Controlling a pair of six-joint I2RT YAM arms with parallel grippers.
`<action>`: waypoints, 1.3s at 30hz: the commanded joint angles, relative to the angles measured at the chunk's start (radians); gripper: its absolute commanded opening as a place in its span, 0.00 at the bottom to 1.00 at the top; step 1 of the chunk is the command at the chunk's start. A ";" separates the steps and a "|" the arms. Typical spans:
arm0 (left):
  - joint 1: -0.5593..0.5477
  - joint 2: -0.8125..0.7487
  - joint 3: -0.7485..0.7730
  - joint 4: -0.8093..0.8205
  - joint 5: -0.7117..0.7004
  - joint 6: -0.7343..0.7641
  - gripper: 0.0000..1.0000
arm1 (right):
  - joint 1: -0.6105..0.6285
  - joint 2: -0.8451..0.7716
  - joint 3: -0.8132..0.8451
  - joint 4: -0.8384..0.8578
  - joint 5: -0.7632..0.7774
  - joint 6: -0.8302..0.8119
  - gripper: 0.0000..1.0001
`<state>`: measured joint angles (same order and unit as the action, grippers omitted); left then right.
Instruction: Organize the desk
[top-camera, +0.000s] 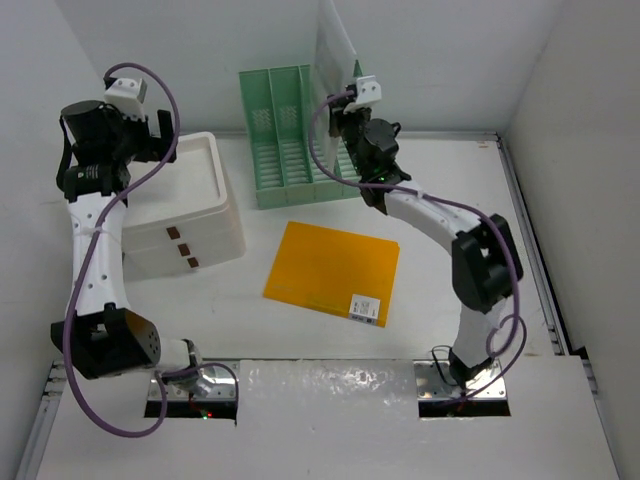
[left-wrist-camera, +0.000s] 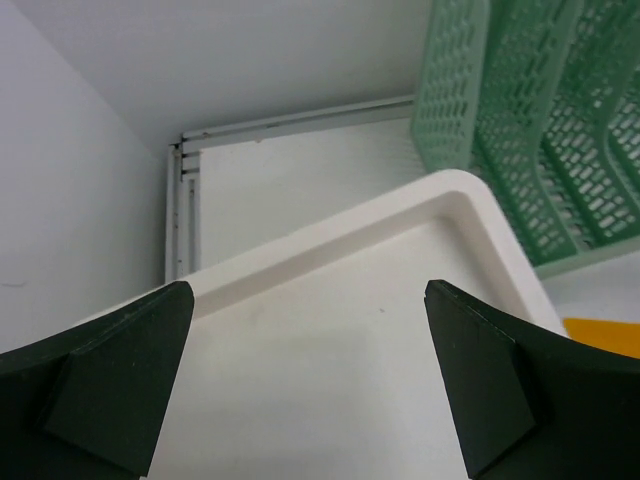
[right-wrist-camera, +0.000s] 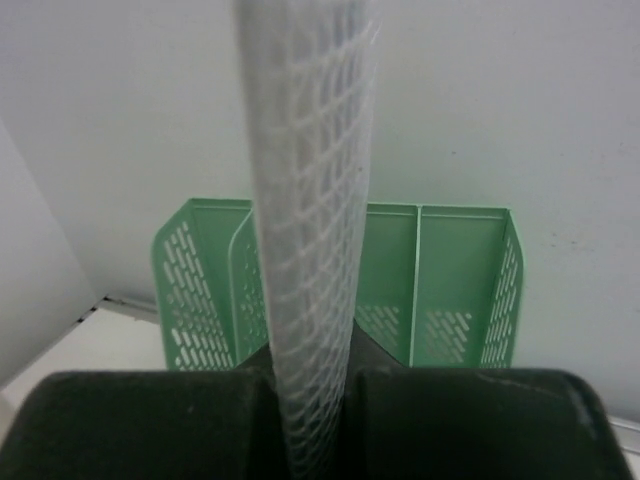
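**Mesh sleeve held over the rack: a snag is the main risk**

The right hand (right-wrist-camera: 312, 398) is clamped on the near side edge of a white mesh sleeve (right-wrist-camera: 310, 200), which stands upright between its fingers. In the top view the sleeve rises in front of the back wall, over the right part of the green rack (top-camera: 285, 140). I cannot tell which slot it lines up with.

The left hand (left-wrist-camera: 308, 345) has its fingers wide apart and grips nothing. It hangs over the recessed top of the white drawer box (top-camera: 185, 205). It does not touch the box.

The bench (top-camera: 440, 190) lies under everything. The box sits at its left, the rack at its far edge, and an orange folder (top-camera: 335, 268) lies flat in the middle, well apart from both hands.

Likely trouble from here:
- The sleeve looks thin and floppy. Gripped only at one side, it could bend or lean, so its edge may catch a divider instead of dropping into a slot.
- A sideways push against the light rack could slide or tip it.
- Letting go too high could let the sleeve fall outside the rack.
- The flat folder will probably be hard to pinch off the bench, since a finger may only shove it along.
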<state>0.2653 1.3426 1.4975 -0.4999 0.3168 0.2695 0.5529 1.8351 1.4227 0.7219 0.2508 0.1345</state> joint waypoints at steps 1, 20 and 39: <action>0.028 0.039 0.018 0.103 -0.051 0.016 1.00 | -0.022 0.053 0.143 0.198 -0.048 0.060 0.00; 0.143 0.128 0.017 0.129 0.074 0.040 1.00 | -0.059 0.481 0.205 0.461 -0.047 -0.056 0.00; 0.095 0.069 0.027 -0.063 0.355 0.151 0.97 | -0.019 -0.201 -0.169 -0.899 -0.101 0.012 0.99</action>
<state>0.3950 1.4712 1.4979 -0.5247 0.5888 0.3710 0.5327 1.7195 1.3392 0.2569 0.1204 0.0574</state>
